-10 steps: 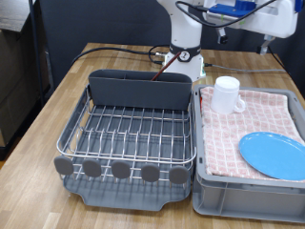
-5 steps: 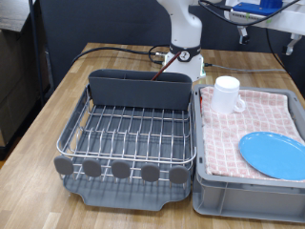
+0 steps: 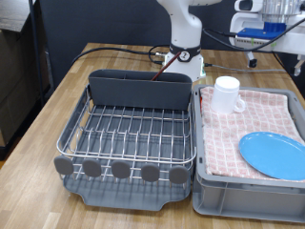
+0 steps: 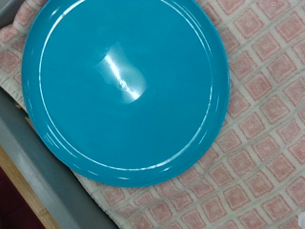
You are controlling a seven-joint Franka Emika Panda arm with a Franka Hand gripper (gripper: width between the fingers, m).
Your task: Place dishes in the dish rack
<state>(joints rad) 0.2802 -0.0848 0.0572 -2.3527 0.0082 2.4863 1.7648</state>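
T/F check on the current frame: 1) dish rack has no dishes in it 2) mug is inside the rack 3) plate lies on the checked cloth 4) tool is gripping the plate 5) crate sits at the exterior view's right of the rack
1) The dish rack has no dishes in it: true.
2) False: the mug stands on the checked cloth in the crate.
3) The plate lies on the cloth: true.
4) False: the tool is high above the crate; no fingers show in the wrist view.
5) True.
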